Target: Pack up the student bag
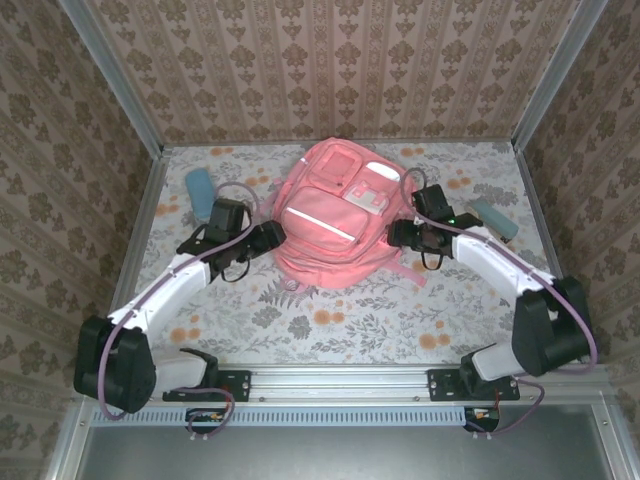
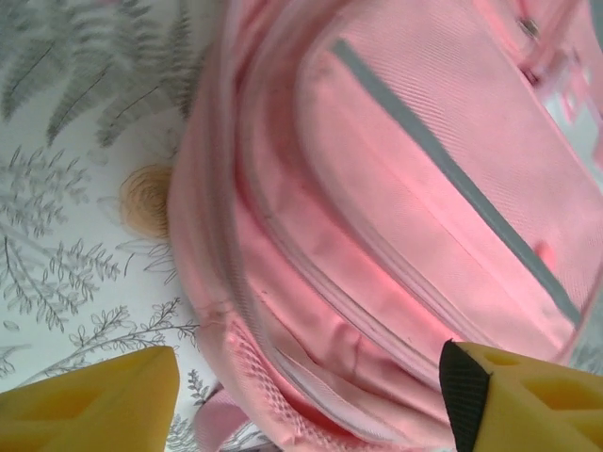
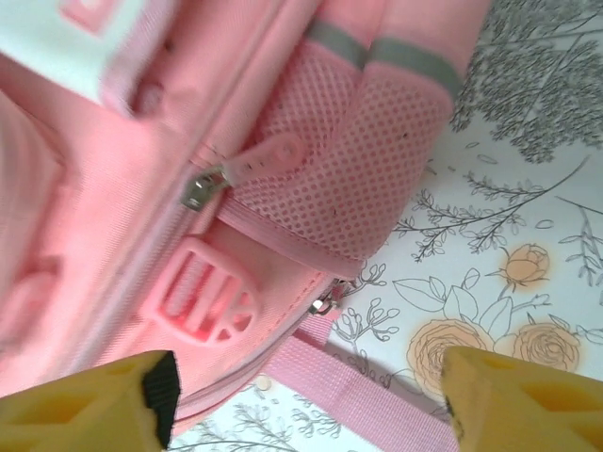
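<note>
The pink student bag (image 1: 330, 215) lies flat in the middle of the floral table, front pockets and pale stripe facing up. My left gripper (image 1: 268, 236) stands open against the bag's left side. In the left wrist view the bag (image 2: 396, 226) spreads between the yellow fingers (image 2: 104, 395), its mesh side pocket and zip seam close below. My right gripper (image 1: 398, 234) is open at the bag's right side. The right wrist view has a metal zip pull (image 3: 200, 188), the mesh pocket (image 3: 349, 160) and a pink strap (image 3: 367, 395) between its fingers (image 3: 513, 395).
A blue-grey case (image 1: 200, 190) lies on the table behind the left arm. A similar teal case (image 1: 494, 221) lies behind the right arm. Patterned walls and metal posts close in the table on three sides.
</note>
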Motion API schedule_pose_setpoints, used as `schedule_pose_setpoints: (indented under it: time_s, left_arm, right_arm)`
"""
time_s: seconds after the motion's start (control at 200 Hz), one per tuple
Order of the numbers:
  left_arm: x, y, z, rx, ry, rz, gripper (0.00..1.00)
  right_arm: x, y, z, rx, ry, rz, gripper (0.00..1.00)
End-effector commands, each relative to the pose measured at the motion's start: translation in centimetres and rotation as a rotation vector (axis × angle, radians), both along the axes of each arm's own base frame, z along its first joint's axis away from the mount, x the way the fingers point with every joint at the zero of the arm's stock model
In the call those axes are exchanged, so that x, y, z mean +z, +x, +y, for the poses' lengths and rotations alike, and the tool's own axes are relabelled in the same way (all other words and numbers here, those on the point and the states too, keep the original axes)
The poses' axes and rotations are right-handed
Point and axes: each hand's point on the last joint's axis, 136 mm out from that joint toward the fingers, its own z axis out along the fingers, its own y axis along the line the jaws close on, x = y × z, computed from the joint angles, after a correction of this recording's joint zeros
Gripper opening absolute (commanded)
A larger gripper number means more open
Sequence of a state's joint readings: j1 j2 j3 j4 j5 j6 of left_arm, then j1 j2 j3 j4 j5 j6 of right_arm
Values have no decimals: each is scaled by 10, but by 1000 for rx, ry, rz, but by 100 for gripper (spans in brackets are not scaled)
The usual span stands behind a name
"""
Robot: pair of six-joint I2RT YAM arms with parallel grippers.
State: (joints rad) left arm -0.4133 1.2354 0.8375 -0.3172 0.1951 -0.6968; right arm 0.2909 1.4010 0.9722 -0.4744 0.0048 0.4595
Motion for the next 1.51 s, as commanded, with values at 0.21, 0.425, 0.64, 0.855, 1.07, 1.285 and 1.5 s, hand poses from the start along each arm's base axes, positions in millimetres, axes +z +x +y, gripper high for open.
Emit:
schedule_pose_setpoints:
  time_s: [0.21,0.425,0.64,0.855,1.07,1.285,1.5]
  left_arm:
    - [24,10,-72,-523,382,-194,85]
    - [4,53,-98,-573,482,-184,83]
    - [-30,98,-105,-515,384,-56,62]
    - [-73,76,-99,-543,338,104,52]
    - [-94,23,-90,-550,242,199,52]
    - [-68,15,-84,-538,282,132,57]
    - [-18,17,-100,-595,475,-37,68]
  right_arm:
    - [18,8,6,-47,190,-52,86]
    - [1,23,27,-86,351,15,83]
    - [-29,35,32,-135,404,83,76]
    - [-52,53,32,-134,415,110,63]
    - [-64,75,44,-47,425,125,59]
    - [-47,78,44,-9,401,93,59]
    - [-21,56,16,-49,282,37,78]
